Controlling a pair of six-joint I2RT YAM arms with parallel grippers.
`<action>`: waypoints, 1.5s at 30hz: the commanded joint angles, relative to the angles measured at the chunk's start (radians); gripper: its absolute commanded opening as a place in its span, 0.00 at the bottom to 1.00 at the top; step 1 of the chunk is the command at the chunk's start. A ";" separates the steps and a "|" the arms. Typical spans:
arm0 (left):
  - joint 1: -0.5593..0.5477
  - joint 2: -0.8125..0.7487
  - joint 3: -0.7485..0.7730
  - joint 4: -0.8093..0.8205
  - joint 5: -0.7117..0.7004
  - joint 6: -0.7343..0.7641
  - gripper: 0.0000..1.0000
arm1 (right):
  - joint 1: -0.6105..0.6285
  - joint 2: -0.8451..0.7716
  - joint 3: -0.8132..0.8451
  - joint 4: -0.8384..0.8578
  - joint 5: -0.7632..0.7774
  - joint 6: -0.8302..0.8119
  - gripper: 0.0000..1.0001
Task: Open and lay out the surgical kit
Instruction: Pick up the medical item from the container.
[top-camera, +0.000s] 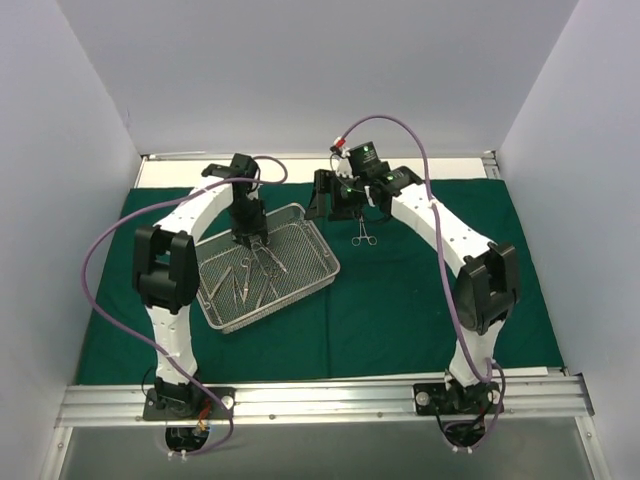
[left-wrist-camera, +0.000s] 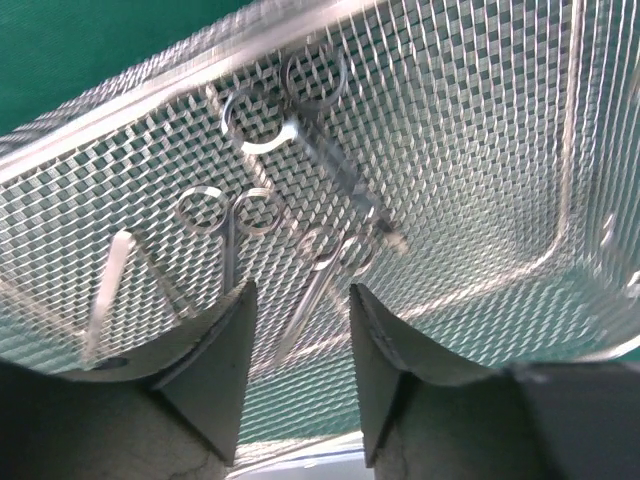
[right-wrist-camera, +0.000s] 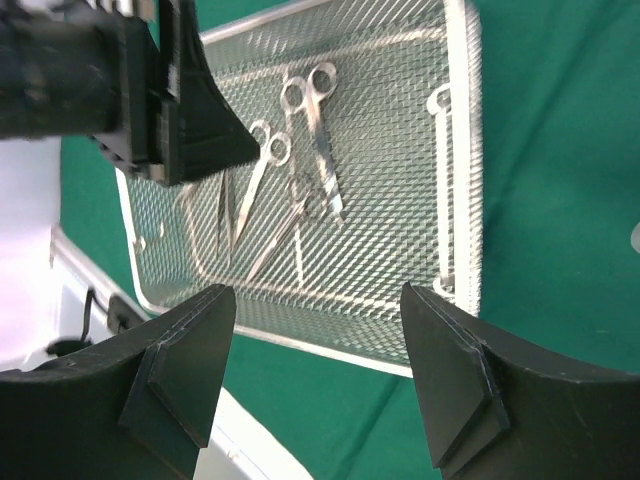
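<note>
The dark green cloth (top-camera: 400, 300) lies spread flat over the table. On its left half sits the silver wire-mesh tray (top-camera: 320, 240), with several steel scissor-handled instruments (top-camera: 250, 275) lying in it. One more instrument (top-camera: 362, 237) rests on the cloth to the right of the tray. My left gripper (top-camera: 248, 236) hangs low over the tray's far part. In the left wrist view it (left-wrist-camera: 298, 300) is open and empty, above a ring-handled instrument (left-wrist-camera: 335, 250) and the tray rim (left-wrist-camera: 150, 95). My right gripper (right-wrist-camera: 315, 295) is open and empty, just off the tray's (right-wrist-camera: 462, 150) far right corner.
White walls close in the left, back and right sides. An aluminium rail (top-camera: 320, 395) runs along the near edge where both arm bases stand. Purple cables (top-camera: 95, 260) loop off each arm. A bare white strip (top-camera: 300, 165) shows behind the cloth.
</note>
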 joint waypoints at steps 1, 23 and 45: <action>-0.006 0.046 0.069 0.039 -0.012 -0.150 0.52 | -0.021 -0.088 0.050 -0.045 0.071 0.006 0.68; -0.054 0.222 0.085 0.048 -0.095 -0.393 0.58 | -0.262 -0.337 -0.162 -0.084 0.007 -0.082 0.64; -0.037 0.147 0.069 0.074 0.017 -0.197 0.02 | -0.278 -0.306 -0.174 -0.076 -0.030 -0.099 0.61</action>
